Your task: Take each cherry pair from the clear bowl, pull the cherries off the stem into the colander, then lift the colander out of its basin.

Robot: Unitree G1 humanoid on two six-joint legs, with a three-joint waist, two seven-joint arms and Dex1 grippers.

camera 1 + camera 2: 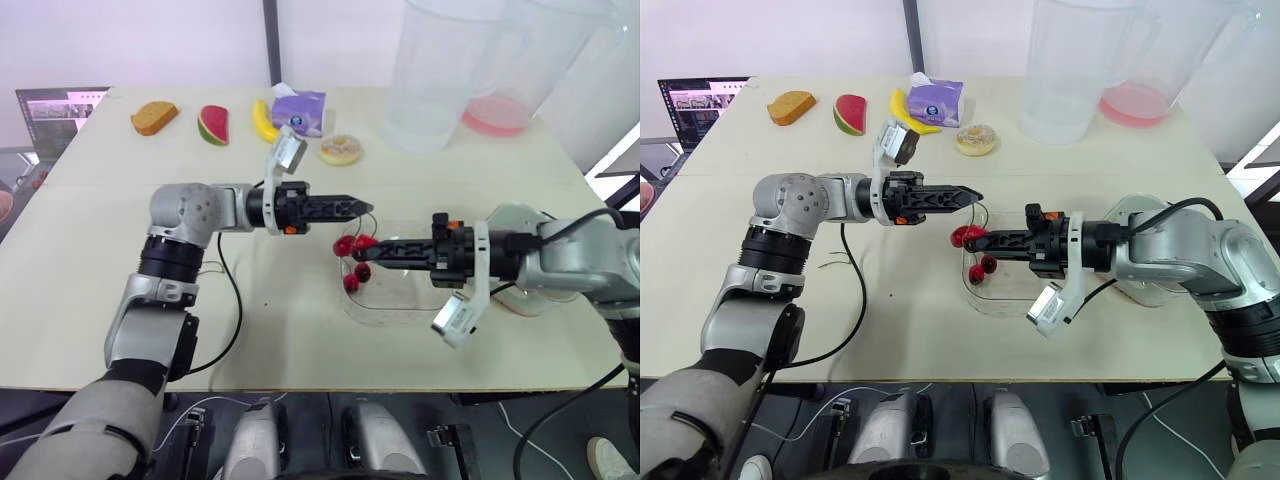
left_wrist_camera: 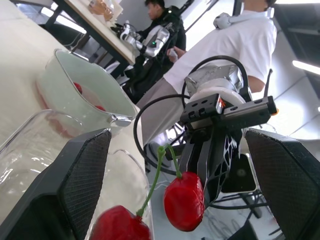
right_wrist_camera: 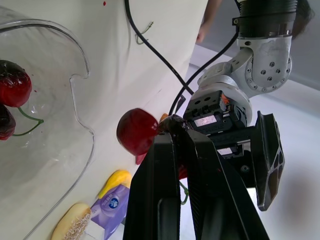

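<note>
right pincer (image 1: 363,254) pinching cherry pair (image 1: 346,245) over bowl (image 1: 395,303)

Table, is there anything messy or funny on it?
Yes. A loose green stem lies on the bare table, outside the clear bowl and beside the black cable. It looks dropped, with no cherry on it.

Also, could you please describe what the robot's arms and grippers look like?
The left arm and right arm are silver-grey with black joint bands. The left gripper and right gripper each have two black, textured fingers and orange marks. A white camera module sits at each wrist, and black cables trail from both arms.
</note>
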